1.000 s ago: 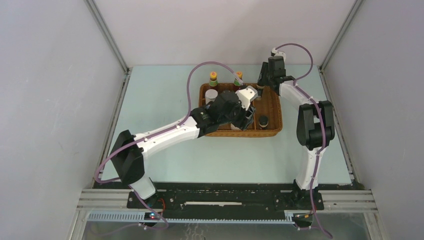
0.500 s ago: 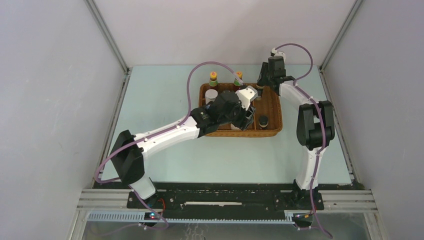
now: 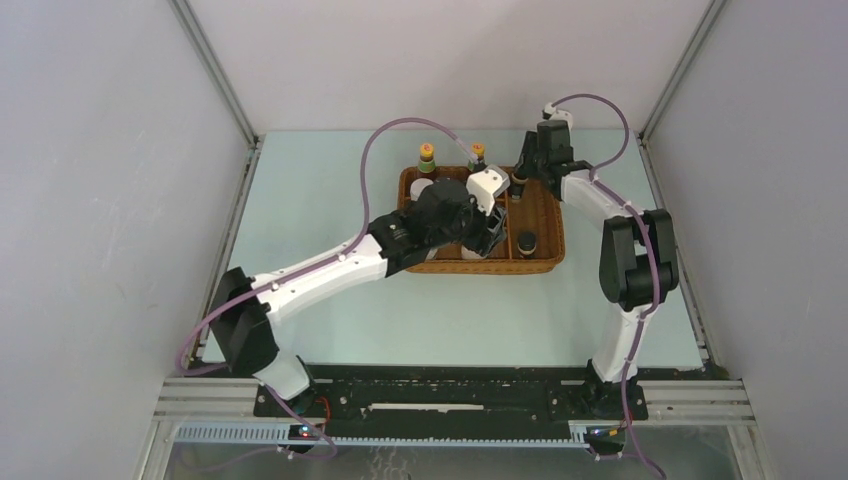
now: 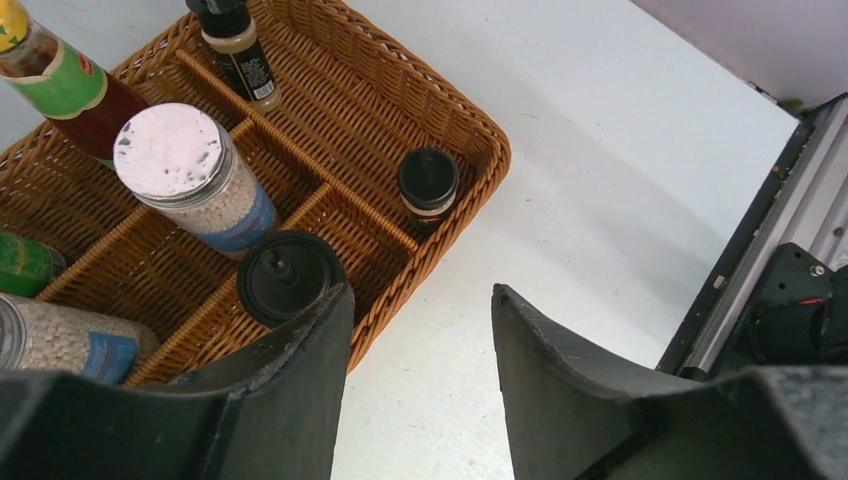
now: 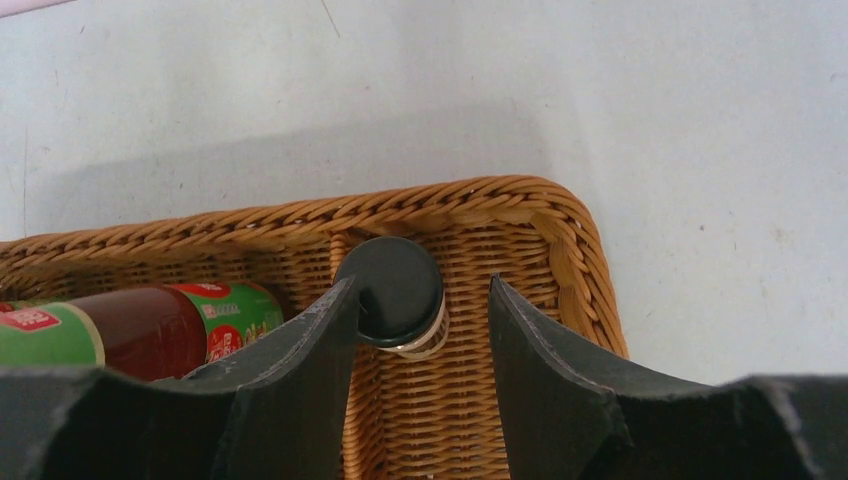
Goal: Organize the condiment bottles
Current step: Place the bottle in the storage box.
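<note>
The condiment bottles stand in the wicker tray [image 3: 545,215]. The left wrist view shows a yellow-capped sauce bottle [image 4: 62,82], a second green-labelled one [image 4: 20,262], two silver-topped shakers [image 4: 185,175] [image 4: 62,338], a black-capped white bottle [image 4: 290,278], a tiny dark bottle [image 4: 428,185] and a small black-capped bottle [image 4: 240,62]. My left gripper [image 4: 420,295] [image 3: 490,238] is open and empty above the tray's near edge. My right gripper [image 5: 422,283] [image 3: 519,183] is open over the far right compartment, a small black-capped bottle [image 5: 397,290] below between its fingers, beside a sauce bottle [image 5: 150,322].
The tray [image 4: 470,190] is split by wicker dividers. Pale table [image 3: 330,200] surrounds it. The metal rail and the arm bases [image 4: 790,300] lie at the near edge. White walls close in the left, right and far sides.
My left arm has swung a little to the left, its gripper still over the tray. My right gripper has shifted slightly over the tray's far right corner.
</note>
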Robot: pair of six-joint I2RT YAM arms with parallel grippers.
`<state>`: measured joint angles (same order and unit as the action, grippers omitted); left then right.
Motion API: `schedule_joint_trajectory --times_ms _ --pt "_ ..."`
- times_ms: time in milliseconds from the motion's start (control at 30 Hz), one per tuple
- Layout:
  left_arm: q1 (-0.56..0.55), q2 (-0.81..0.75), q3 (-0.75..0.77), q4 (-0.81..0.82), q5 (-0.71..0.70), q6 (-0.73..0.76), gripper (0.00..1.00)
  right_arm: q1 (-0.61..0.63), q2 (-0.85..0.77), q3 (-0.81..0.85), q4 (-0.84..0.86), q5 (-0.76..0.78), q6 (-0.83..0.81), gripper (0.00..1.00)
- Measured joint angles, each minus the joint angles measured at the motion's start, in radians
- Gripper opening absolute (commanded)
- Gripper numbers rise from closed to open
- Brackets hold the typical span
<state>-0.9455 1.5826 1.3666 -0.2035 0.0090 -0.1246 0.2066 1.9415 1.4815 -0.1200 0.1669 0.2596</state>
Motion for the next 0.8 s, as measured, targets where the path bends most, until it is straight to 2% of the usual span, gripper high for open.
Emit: schedule_joint_trajectory --times_ms 800 --pt "-0.019 -0.085 -0.046 0.006 -0.005 -0.008 0.58 0.051 -0.118 -0.091 -0.027 0.047 0.008 0.58"
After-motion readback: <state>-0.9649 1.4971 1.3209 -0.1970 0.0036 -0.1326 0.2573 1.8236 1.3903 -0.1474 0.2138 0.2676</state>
